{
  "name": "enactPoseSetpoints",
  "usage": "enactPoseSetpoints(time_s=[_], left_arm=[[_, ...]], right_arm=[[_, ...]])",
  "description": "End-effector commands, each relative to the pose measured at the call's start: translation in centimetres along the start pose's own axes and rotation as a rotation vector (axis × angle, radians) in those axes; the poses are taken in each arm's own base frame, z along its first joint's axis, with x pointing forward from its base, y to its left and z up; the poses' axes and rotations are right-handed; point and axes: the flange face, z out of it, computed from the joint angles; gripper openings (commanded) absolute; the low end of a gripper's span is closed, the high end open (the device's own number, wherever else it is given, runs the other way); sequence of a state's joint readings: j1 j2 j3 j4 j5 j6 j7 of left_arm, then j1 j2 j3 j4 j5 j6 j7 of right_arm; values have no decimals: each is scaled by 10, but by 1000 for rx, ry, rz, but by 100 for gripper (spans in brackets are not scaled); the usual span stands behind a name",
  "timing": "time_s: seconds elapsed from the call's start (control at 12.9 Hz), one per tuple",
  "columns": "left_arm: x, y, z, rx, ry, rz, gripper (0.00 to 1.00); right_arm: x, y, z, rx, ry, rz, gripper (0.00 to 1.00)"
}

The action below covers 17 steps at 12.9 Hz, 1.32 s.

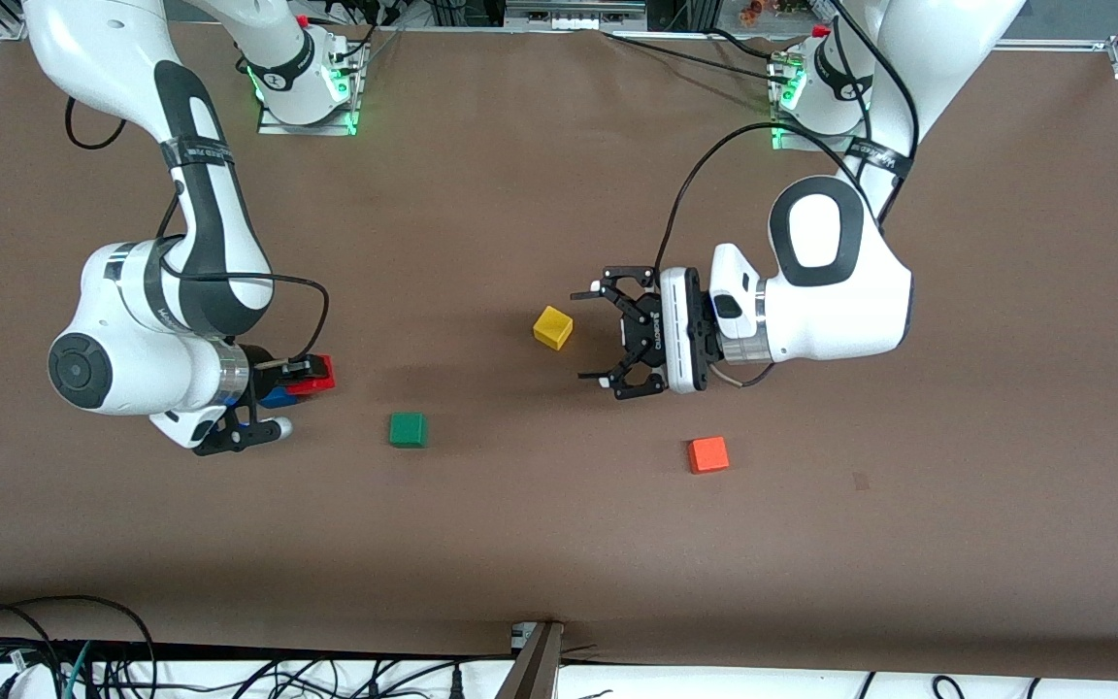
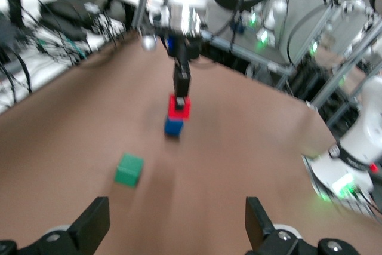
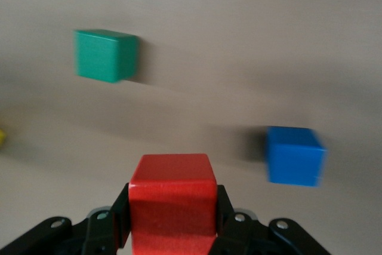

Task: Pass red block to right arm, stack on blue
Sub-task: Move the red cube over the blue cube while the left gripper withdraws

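My right gripper (image 1: pixel 312 374) is shut on the red block (image 1: pixel 314 375), holding it by two opposite faces, as the right wrist view shows (image 3: pixel 173 198). The blue cube (image 1: pixel 278 396) lies on the table just beneath, partly hidden by the gripper. In the right wrist view the blue cube (image 3: pixel 294 154) sits lower and off to one side of the red block. In the left wrist view the red block (image 2: pixel 179 107) hangs just above the blue cube (image 2: pixel 173 126). I cannot tell if they touch. My left gripper (image 1: pixel 608 335) is open and empty, beside the yellow cube.
A yellow cube (image 1: pixel 552 327) lies mid-table. A green cube (image 1: pixel 408 429) lies nearer the front camera, between the blue cube and an orange cube (image 1: pixel 707 454). The green cube also shows in the left wrist view (image 2: pixel 129 169) and the right wrist view (image 3: pixel 104 55).
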<state>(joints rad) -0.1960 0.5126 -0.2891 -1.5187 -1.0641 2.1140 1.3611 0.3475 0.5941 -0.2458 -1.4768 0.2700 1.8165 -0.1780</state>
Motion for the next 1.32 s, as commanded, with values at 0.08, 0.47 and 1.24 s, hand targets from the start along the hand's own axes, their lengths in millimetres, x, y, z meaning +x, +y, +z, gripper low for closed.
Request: enactPoseSetpoints(time_s=[0.08,0.47,1.24], left_arm=[[-7,18,-10,-41,-248,-85,100],[-27,32,-35,-43,-594,-258,100],[-12,21,-229,455,-993,-432,100]], right_arm=[[-12,22,-1,-120,19,-29,15],[-34,45,25,-181,140,-28,15],[-50,59,59,-194,183,-12,15]])
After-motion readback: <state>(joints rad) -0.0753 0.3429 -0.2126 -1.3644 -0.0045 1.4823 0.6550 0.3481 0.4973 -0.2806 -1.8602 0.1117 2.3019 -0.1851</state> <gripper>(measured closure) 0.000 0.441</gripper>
